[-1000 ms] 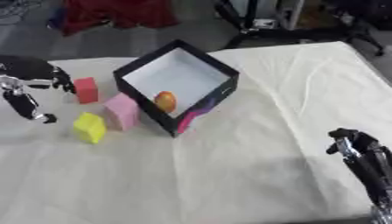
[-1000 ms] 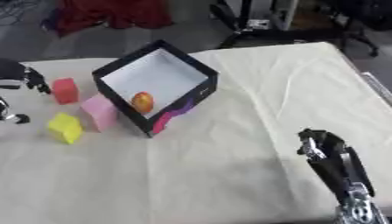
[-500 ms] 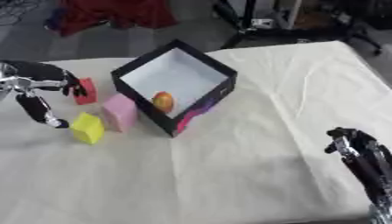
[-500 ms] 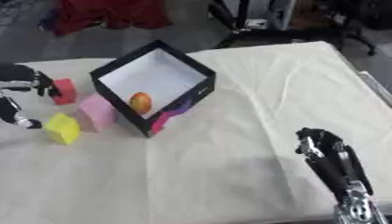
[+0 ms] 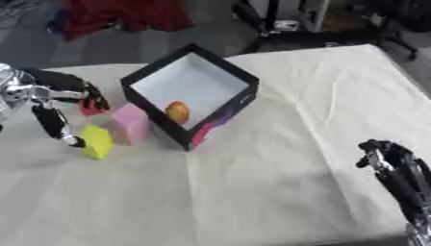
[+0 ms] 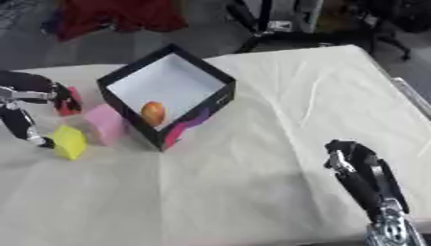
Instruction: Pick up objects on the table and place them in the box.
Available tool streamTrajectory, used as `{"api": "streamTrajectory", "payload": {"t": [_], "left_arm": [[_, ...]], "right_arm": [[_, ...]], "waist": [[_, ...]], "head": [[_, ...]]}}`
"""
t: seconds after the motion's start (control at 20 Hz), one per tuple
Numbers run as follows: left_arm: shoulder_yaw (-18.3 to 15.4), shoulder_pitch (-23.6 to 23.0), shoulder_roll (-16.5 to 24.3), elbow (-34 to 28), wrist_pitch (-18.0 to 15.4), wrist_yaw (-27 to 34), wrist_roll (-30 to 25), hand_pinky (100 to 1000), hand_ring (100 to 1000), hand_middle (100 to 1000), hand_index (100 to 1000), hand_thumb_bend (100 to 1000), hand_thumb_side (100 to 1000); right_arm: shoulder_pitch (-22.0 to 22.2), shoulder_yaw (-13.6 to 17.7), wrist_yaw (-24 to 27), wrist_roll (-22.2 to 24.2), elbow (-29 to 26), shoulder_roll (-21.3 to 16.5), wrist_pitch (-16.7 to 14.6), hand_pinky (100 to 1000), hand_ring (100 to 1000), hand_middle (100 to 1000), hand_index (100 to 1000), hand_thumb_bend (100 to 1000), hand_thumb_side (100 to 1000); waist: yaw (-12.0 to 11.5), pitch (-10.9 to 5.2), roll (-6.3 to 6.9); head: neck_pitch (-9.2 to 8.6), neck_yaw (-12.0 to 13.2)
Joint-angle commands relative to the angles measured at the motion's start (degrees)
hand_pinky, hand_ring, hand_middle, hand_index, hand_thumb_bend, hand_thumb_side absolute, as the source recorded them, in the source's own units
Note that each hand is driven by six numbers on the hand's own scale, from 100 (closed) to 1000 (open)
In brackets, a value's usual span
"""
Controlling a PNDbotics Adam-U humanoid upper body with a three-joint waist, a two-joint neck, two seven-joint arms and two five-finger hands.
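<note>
- Box [image 5: 221,78]: black outside, white smooth inside, square, open-topped, turned corner-on so it reads as a diamond. Sits on the table at about 11 o'clock from the picture's centre. Pink-purple patch on the outer wall nearest the camera.
- Table [image 5: 278,158]: covered in cream cloth, matte, with soft creases running across the right half. Largest thing in view.
- Right hand [image 6: 358,161]: black, jointed, at 4 to 5 o'clock near the lower right corner. Fingers curled over, nothing in them. Silver metal shows at the wrist below.
- Left hand [image 5: 59,98]: black fingers with a silver wrist, at 9 o'clock by the left edge. Fingers spread and bent downward, nothing clasped. Upper fingertips lie against or just over the red block; the lower finger reaches down to the yellow block's left edge; contact cannot be told.
- Pink block [image 5: 131,124]: pale, matte, boxy, touching or just beside the box's lower left wall, at 8 o'clock from the box.
- Yellow block [image 5: 97,141]: bright, cube-like, tilted, just beside the pink one at its 7 o'clock.
- Red block [image 6: 69,101]: small, partly hidden by the left hand, at 9 o'clock from the box.
- Orange object [image 5: 177,111]: rounded, smooth, egg-like, inside the box against its lower corner.
</note>
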State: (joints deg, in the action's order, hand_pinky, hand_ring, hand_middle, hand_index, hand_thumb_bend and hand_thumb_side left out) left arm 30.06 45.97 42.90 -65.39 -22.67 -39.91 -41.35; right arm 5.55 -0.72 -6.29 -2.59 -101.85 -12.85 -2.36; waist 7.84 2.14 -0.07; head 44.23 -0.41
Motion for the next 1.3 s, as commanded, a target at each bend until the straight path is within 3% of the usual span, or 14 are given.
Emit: {"api": "streamTrajectory", "payload": {"t": [0.05, 0.75, 1.0, 1.3], "left_arm": [[-0.4, 0.5, 1.7, -0.5, -10.7, -1.5, -10.6, 783, 722, 747, 890, 478, 256], [-2.7, -1.9, -2.1, 4.8, -10.4, -5.4, -10.6, 773, 704, 732, 877, 436, 242], [-5.0, -1.9, -2.2, 4.9, -10.5, -5.2, -9.2, 722, 587, 552, 675, 247, 142], [-6.5, 0.0, 0.3, 2.7, -10.0, -4.4, -6.8, 718, 562, 505, 622, 223, 130]], "right_arm": [[-0.6, 0.2, -0.2, 0.1, -0.6, -1.1, -0.1, 711, 512, 415, 630, 100, 634], [-0.6, 0.2, -0.2, 0.1, -0.6, -0.9, 0.0, 711, 512, 416, 630, 100, 635], [-0.5, 0.3, -0.2, 0.0, -0.6, -0.8, 0.0, 711, 512, 415, 630, 100, 637], [-0.4, 0.4, -0.2, 0.0, -0.6, -1.0, 0.0, 711, 512, 415, 630, 100, 631]], "waist": [[0.0, -0.88, 0.68], [-0.1, -0.71, 0.35], [-0.2, -0.65, 0.31], [-0.2, -0.96, 0.42]], "head": [[-0.11, -0.2], [-0.11, -0.8], [-0.11, -1.1], [-0.11, -1.2]]}}
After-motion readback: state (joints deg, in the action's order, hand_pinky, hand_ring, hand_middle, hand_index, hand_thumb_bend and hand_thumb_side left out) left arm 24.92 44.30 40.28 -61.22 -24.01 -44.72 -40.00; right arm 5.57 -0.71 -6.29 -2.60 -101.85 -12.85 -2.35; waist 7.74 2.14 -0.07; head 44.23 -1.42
